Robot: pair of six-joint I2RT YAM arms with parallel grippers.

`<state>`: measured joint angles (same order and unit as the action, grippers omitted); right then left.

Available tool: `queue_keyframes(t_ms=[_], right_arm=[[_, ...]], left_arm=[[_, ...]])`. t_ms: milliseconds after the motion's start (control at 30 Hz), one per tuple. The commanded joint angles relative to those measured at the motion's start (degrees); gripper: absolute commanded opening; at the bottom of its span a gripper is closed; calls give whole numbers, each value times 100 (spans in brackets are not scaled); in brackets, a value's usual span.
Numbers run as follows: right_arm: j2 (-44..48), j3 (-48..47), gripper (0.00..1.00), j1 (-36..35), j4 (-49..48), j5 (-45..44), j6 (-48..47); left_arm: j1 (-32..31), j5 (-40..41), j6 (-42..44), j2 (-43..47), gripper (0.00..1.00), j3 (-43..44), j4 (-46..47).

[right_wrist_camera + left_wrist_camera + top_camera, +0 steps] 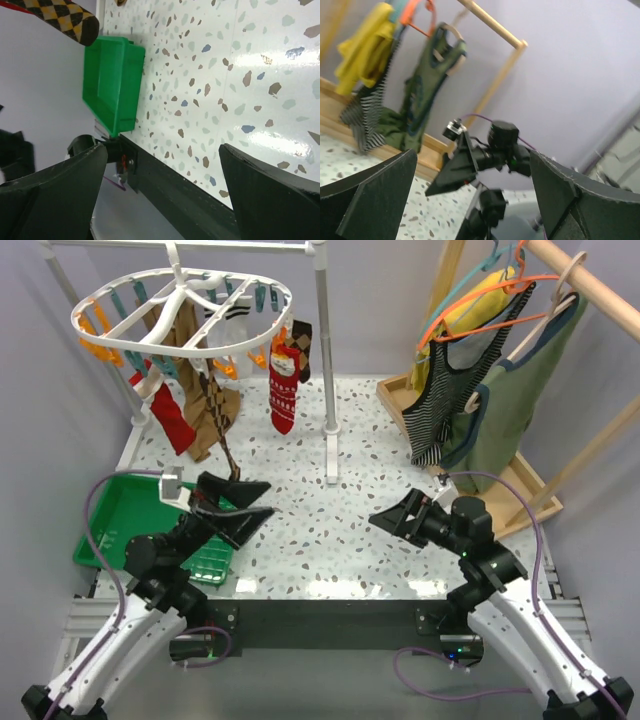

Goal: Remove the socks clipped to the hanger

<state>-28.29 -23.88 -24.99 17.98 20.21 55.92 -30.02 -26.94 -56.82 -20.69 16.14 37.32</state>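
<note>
Socks (284, 390) of soft fabric, red with white patterned cuffs, brown-and-black argyle, white with black stripes and long tan-brown, hang clipped around the large white plastic oval ring hanger (176, 298) at the far left, above the back of the table. The left gripper (262, 498) stands with its black jaws spread wide, pointing right, high over the table. The tip of the longest dangling sock hangs just above and behind its upper finger. The right gripper (392, 510) is likewise wide open and faces it across a bare stretch of the speckled terrazzo table (330, 540); the two are well apart. A shallow green plastic tray (110, 510) lies at the near left edge, partly under the left arm. A white upright post (328, 370) rises just right of the hanger, between the socks and the right arm. Along the right edge a wooden rail rack (590, 280) carries a striped black tank top (445, 410) and a green garment (510, 400), close behind the right wrist. Both arms are folded, elbows near their bases, forearms angled inward.
</note>
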Motion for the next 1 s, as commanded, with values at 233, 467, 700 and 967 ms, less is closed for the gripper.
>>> queue_keyframes(t_ms=[233,467,700,967], right_arm=[[-633,-812,99,30,-495,331,-1145],[-1661,-1337,99,30,-1331,1063,-1346],[-2548,-2313,98,-435,-1675,915,-1505],[-3928,-3596,99,-1463,-1631,502,-1707]], left_arm=[[14,3422,1103,-707,100,3043,-7245],[23,3072,1972,-885,100,3325,-7354],[23,3485,2386,-1279,100,3887,-7407],[23,3668,2684,-2896,100,5433,-7624]])
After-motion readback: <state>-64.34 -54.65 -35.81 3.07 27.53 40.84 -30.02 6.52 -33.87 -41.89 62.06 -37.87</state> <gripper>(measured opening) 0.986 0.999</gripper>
